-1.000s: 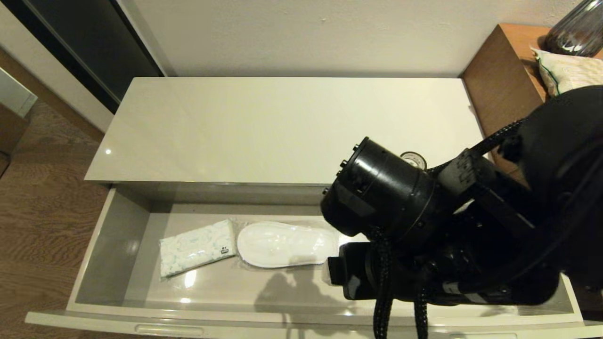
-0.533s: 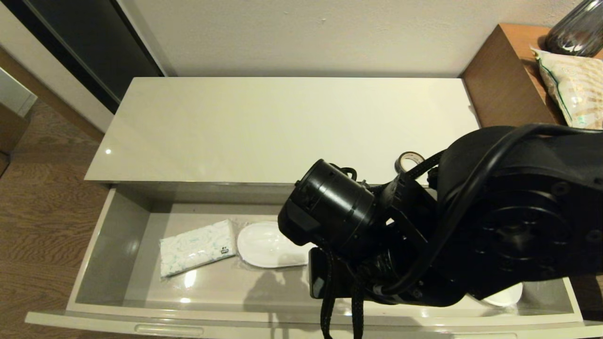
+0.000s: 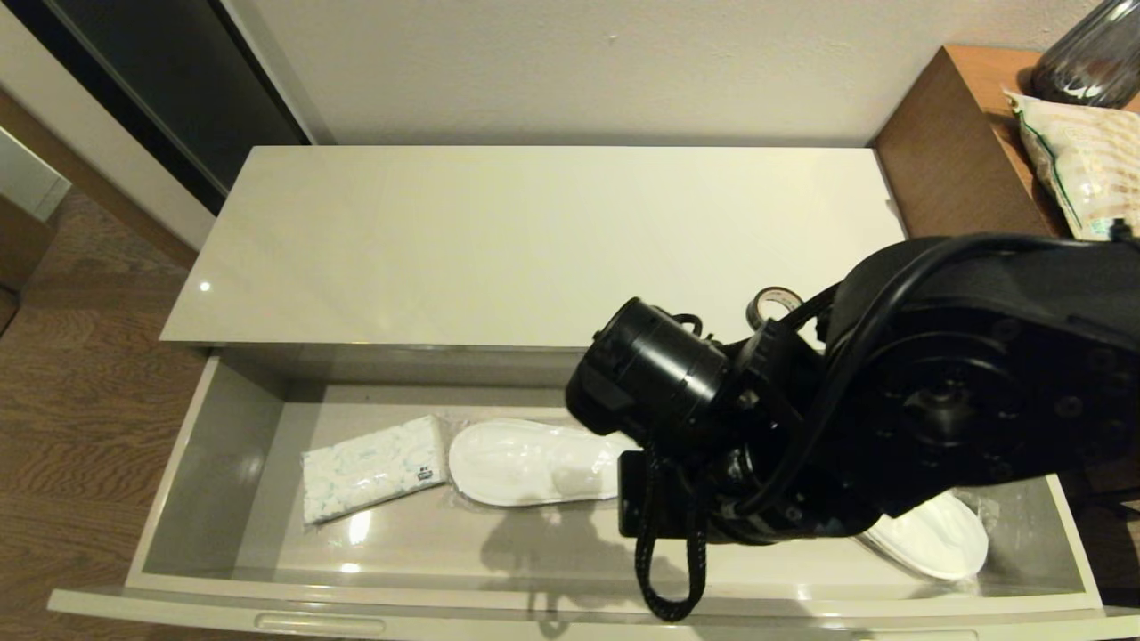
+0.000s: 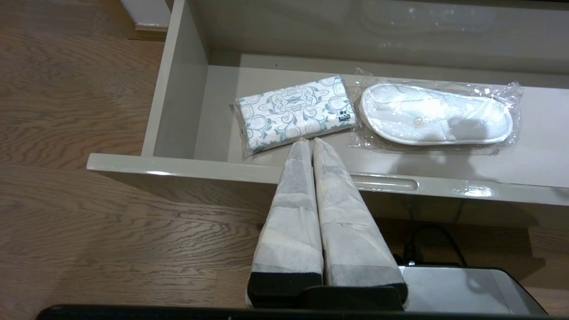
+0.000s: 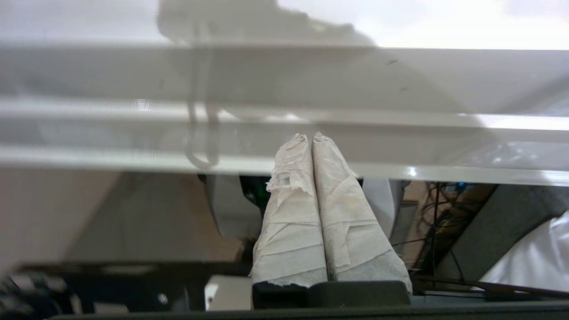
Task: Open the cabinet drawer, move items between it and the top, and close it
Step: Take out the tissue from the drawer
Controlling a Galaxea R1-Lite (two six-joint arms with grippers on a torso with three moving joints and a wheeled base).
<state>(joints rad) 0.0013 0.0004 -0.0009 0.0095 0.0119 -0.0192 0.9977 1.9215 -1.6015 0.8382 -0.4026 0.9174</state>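
The right hand (image 5: pixel 312 138) is clenched, its two paper-wrapped fingers (image 5: pixel 293 186) pressed flat together with nothing between them. It hangs low in the open cabinet drawer (image 3: pixel 214 463), fingertips close to the drawer's glossy front edge, though I cannot tell whether they touch it. From above, the bulky right arm (image 3: pixel 891 418) covers the hand itself. The tissue pack (image 3: pixel 372 467) lies on the drawer floor well off to the hand's left, with a wrapped white slipper (image 3: pixel 534 463) between pack and arm; a second slipper (image 3: pixel 935 539) shows at the arm's right. The tape roll (image 3: pixel 773 305) sits on the top (image 3: pixel 534 240), just behind the arm. The left hand (image 4: pixel 311 143) is clenched and empty too, hovering outside the drawer front, nearest the tissue pack.
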